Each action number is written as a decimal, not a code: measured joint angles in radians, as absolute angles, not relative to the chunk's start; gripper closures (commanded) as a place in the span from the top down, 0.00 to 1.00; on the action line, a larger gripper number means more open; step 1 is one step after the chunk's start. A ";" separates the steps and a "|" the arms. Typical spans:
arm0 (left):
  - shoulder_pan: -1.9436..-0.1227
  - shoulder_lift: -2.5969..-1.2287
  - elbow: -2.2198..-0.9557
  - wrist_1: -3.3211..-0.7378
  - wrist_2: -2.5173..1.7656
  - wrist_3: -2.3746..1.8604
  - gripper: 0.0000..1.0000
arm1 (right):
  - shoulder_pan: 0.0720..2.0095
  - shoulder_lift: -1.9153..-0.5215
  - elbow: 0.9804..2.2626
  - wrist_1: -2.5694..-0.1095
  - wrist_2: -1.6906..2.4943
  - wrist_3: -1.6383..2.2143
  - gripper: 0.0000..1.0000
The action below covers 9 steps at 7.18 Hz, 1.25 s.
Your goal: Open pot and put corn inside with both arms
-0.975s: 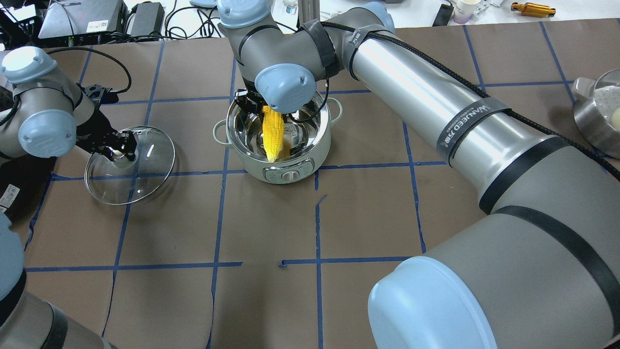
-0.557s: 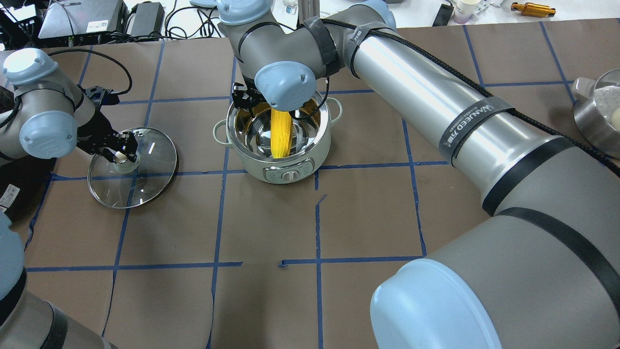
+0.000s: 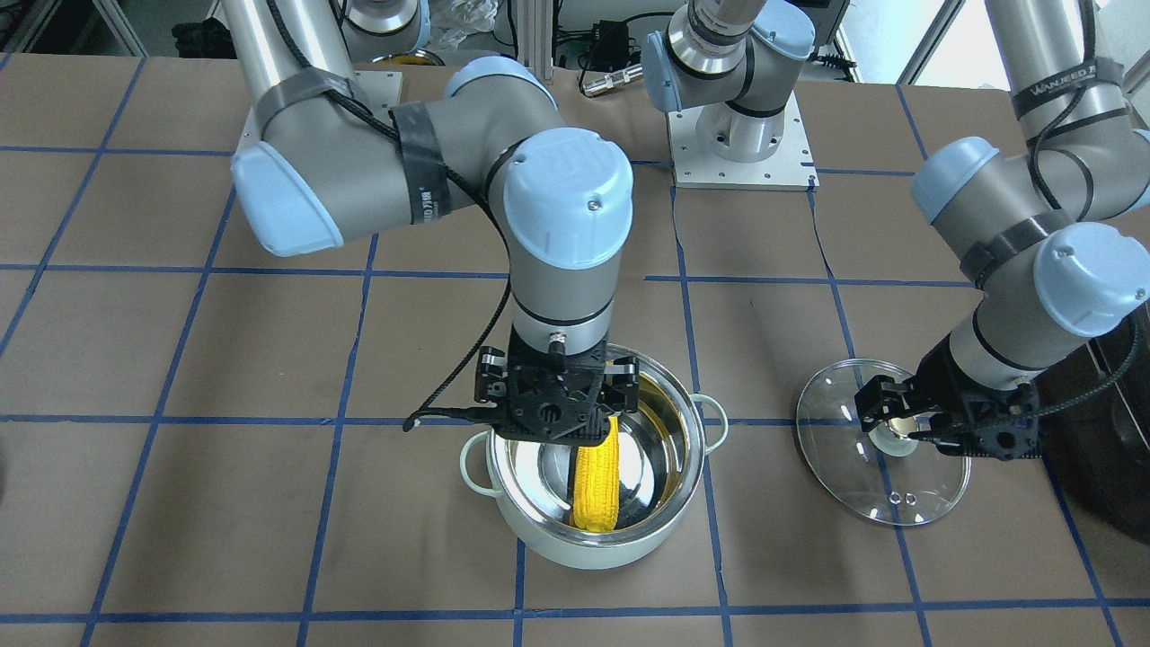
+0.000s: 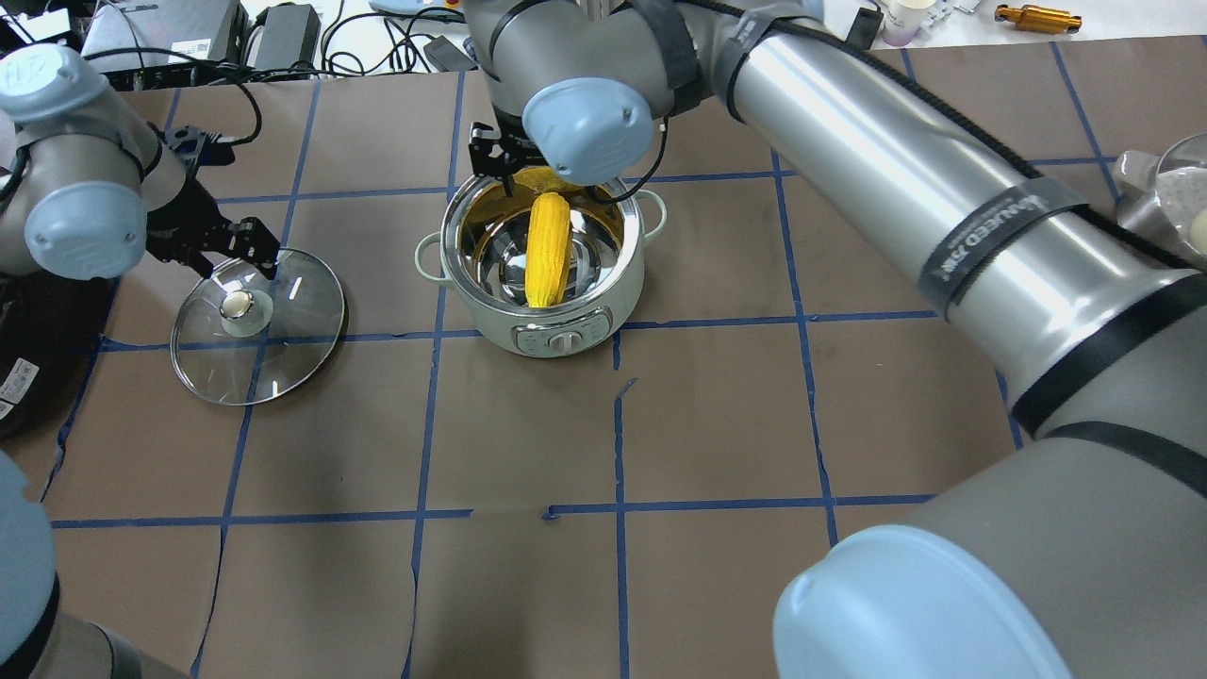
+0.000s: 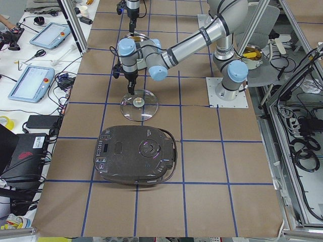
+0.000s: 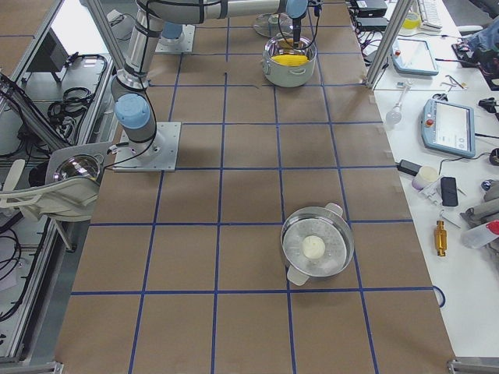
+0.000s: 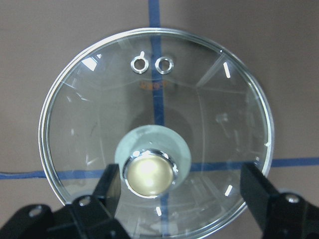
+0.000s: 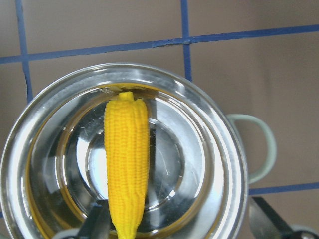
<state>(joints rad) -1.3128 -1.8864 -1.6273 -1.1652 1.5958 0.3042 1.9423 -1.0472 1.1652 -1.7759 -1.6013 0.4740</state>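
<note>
The pale mint-green pot (image 4: 436,256) stands open left of the table's middle, and also shows in the front view (image 3: 584,550). The yellow corn (image 4: 549,250) lies loose on its steel bottom, seen too in the right wrist view (image 8: 127,169) and the front view (image 3: 597,485). My right gripper (image 8: 182,224) is open and empty above the pot's rim, its body dark in the front view (image 3: 557,400). The glass lid (image 4: 283,349) lies flat on the table to the left. My left gripper (image 7: 180,174) is open, its fingers (image 7: 256,186) apart from the knob (image 7: 149,172).
A big black appliance (image 5: 136,154) sits on the table's left end, beyond the lid (image 5: 139,103). A steel steamer pot (image 6: 316,248) with a white ball stands toward the right end. Tablets and cables lie past the far edge.
The corn left my right gripper and now lies flat in the pot; that gripper rose and drew back. My left gripper set the lid flat, opened and lifted off the knob.
</note>
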 measured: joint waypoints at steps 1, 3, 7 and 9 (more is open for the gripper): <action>-1.378 -1.858 -1.552 -1.262 1.595 0.239 0.87 | 1.891 -1.111 1.209 -1.739 -1.603 0.420 1.00; -1.490 -1.796 -1.449 -1.403 1.592 0.174 0.87 | 1.770 -1.261 1.358 -1.716 -1.604 0.267 1.00; -1.565 -1.672 -1.427 -1.530 1.579 0.157 0.87 | 1.622 -1.508 1.599 -1.684 -1.608 0.148 1.00; -1.566 -1.643 -1.430 -1.553 1.559 0.156 0.87 | 1.613 -1.550 1.602 -1.642 -1.606 0.140 1.00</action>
<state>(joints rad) -1.5660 -1.6425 -1.4301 -1.5531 1.5589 0.1565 1.6132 -1.5495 1.6025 -1.6424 -1.6061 0.1400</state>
